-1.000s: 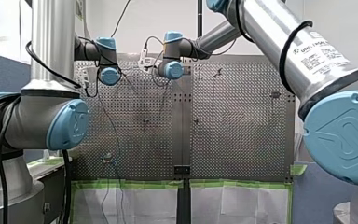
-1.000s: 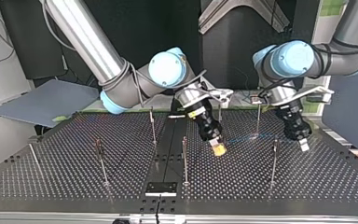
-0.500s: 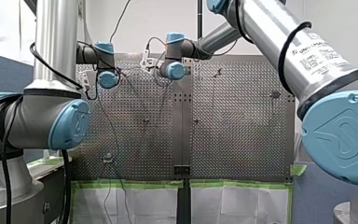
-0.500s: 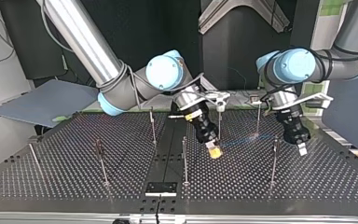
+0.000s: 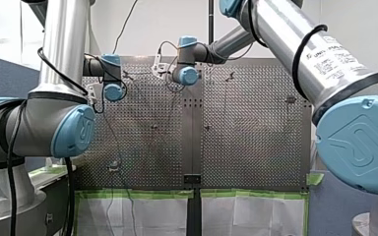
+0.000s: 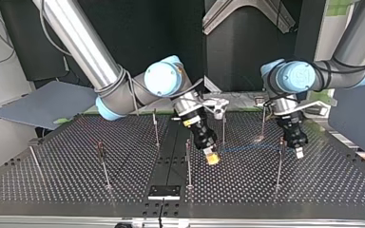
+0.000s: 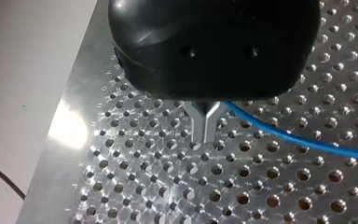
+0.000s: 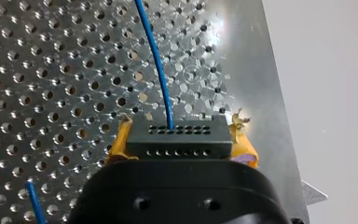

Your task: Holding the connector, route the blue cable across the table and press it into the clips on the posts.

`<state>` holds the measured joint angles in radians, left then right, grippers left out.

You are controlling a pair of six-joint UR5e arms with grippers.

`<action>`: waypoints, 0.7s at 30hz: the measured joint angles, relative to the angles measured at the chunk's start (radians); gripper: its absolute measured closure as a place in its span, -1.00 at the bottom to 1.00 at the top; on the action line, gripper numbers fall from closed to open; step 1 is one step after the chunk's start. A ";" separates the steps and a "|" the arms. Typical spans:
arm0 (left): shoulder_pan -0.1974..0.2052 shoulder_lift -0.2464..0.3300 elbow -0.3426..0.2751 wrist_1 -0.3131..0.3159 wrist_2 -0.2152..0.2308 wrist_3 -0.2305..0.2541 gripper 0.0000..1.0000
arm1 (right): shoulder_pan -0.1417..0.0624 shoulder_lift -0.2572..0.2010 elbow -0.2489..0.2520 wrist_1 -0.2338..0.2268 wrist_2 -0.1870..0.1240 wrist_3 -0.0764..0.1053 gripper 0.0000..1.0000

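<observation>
On my right arm (image 5: 280,34), label (image 5: 332,53) reads Universal Robots; right gripper (image 8: 182,138) clamps connector (image 8: 179,141)

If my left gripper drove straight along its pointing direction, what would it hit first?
Likely the perforated table, just ahead of my left gripper; the blue cable runs off beside it, clear of that line.

left arm (image 6: 356,42) at top view's right, wrist bent down | left end effector (image 6: 298,153) pointed down, metal fingers (image 7: 207,128) pressed together | right arm (image 6: 81,42) at top view's left | right end effector (image 6: 211,158) tilted down, yellow pads (image 8: 119,142) clamped on connector (image 8: 177,137)
</observation>
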<state>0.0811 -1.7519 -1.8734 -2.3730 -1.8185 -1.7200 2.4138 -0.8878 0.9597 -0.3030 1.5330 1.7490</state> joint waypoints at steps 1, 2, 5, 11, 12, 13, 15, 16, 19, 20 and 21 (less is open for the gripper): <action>0.003 -0.001 0.001 0.004 0.002 -0.004 1.00 | -0.001 0.000 -0.003 0.001 0.000 0.000 1.00; 0.005 -0.001 0.002 0.007 0.004 -0.007 1.00 | -0.001 0.000 -0.007 0.002 0.000 0.000 1.00; 0.010 -0.001 0.002 0.015 0.012 -0.018 1.00 | -0.001 0.000 -0.020 0.011 0.000 0.000 1.00; 0.015 -0.001 0.002 0.009 0.012 -0.047 1.00 | 0.002 0.002 -0.028 0.017 0.000 0.000 1.00; 0.015 -0.001 0.002 0.004 0.008 -0.053 0.63 | 0.003 0.003 -0.028 0.018 0.001 0.000 1.00; 0.015 -0.001 0.002 -0.004 0.003 -0.063 0.63 | 0.004 0.005 -0.028 0.018 0.001 0.000 1.00; 0.014 -0.001 0.001 -0.017 -0.003 -0.076 -0.20 | 0.006 0.010 -0.029 0.021 0.001 0.000 1.00; 0.013 -0.001 0.001 -0.025 -0.005 -0.086 -0.20 | 0.007 0.014 -0.029 0.022 0.002 -0.001 1.00; 0.011 0.000 0.001 -0.050 -0.007 -0.112 -1.00 | 0.010 0.025 -0.029 0.029 0.004 -0.003 1.00; 0.011 0.000 0.001 -0.058 -0.008 -0.119 -1.00 | 0.012 0.030 -0.029 0.031 0.005 -0.004 1.00; 0.010 0.001 0.001 -0.065 -0.008 -0.126 -1.00 | 0.013 0.033 -0.029 0.033 0.005 -0.005 1.00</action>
<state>0.0913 -1.7509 -1.8724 -2.4380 -1.8268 -1.8459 2.4267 -0.8548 0.9306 -0.2703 1.5380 1.7443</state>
